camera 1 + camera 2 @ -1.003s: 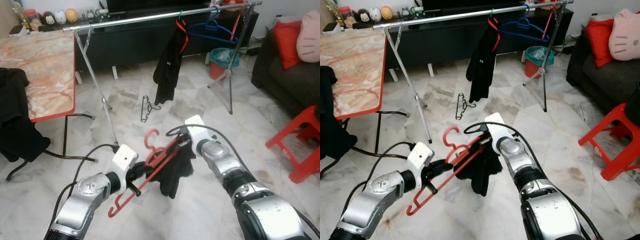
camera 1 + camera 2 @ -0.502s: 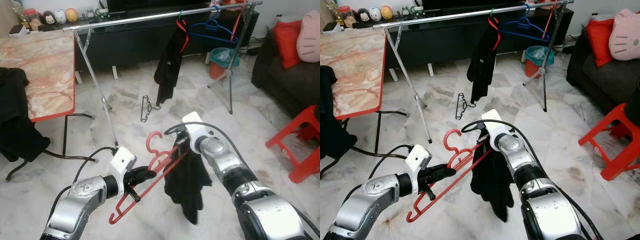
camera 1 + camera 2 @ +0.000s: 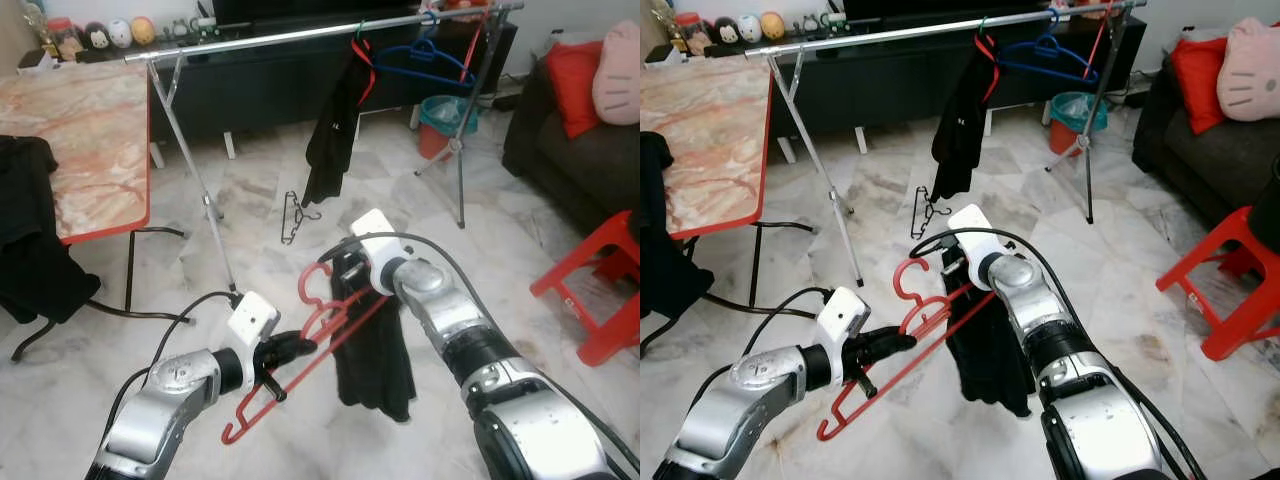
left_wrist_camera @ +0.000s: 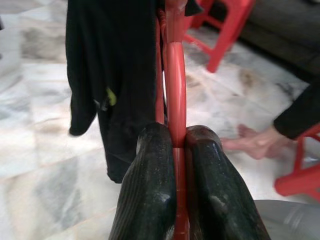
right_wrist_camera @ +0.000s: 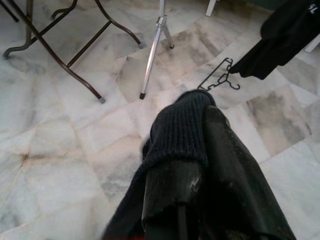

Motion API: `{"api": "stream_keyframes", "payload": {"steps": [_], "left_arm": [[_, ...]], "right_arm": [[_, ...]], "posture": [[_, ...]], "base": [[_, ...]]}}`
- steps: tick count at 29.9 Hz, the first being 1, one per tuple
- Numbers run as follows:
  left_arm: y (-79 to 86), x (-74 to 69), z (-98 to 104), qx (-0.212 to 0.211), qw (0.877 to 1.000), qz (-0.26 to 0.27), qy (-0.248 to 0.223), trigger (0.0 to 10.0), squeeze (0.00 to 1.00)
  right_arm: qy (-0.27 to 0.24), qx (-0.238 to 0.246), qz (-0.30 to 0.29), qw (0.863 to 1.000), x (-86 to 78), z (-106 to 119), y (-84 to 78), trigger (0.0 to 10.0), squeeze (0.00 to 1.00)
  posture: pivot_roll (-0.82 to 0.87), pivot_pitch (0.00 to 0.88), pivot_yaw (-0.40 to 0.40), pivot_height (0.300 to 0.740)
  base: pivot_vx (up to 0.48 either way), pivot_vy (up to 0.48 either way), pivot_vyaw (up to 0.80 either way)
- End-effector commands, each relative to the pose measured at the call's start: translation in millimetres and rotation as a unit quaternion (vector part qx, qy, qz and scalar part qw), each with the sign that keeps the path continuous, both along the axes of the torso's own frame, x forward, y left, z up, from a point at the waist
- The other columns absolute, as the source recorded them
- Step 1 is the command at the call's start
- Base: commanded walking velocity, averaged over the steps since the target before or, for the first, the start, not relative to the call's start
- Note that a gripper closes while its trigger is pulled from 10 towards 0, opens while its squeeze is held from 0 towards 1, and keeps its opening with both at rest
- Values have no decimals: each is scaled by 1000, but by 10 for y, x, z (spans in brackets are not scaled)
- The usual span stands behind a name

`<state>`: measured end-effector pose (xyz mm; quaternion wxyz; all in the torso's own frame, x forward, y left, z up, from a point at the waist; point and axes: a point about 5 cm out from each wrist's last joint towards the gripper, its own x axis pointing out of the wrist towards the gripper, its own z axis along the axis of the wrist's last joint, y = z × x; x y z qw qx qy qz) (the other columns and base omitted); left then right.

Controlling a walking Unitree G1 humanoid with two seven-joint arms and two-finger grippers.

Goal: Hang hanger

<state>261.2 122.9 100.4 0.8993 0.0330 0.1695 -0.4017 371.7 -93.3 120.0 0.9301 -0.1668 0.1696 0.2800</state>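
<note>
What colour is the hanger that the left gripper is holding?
Red. The hanger shows best in the left wrist view, clamped in the left gripper.

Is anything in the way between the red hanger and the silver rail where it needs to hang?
Nothing visible blocks it. The red hanger, with the black garment, is held low by both end effectors; only open floor lies before the rail.

Clothes rail (image 3: 300, 33) spanning the back of the room, garment (image 3: 335, 125) hanging from it, table (image 3: 75, 140) at left, sofa (image 3: 580, 150) and stool (image 3: 600, 285) at right, spare hanger (image 3: 292, 216) on the floor (image 3: 250, 190) beneath the rail
</note>
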Motion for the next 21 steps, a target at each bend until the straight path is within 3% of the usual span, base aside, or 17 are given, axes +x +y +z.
{"api": "stream_keyframes", "payload": {"steps": [1,4,7,12,17,21], "left_arm": [[39,69,14,15,999,25,-16,10000,0],[80,111,24,23,998,47,-24,10000,0],[220,238,84,41,991,116,-47,10000,0],[349,295,113,62,984,157,-54,10000,0],[371,240,80,77,987,137,-37,10000,0],[343,121,58,91,993,76,-23,10000,0]], "right_arm": [[-15,9,7,1000,1,77,49,10000,0],[-13,6,-4,1000,0,53,15,10000,0],[-9,-6,-31,999,5,17,-80,10000,0],[-14,-5,-50,999,14,27,-119,10000,0],[-18,-5,-73,997,38,32,-164,10000,0],[-21,-8,-90,996,51,26,-205,10000,0]], "posture": [[33,63,-9,740],[33,63,-9,740],[36,69,-9,740],[39,71,-10,740],[41,72,-9,740],[43,72,-11,740]], "base": [[0,0,0],[0,0,0],[0,0,0],[0,0,0],[0,0,0],[0,0,0]]}}
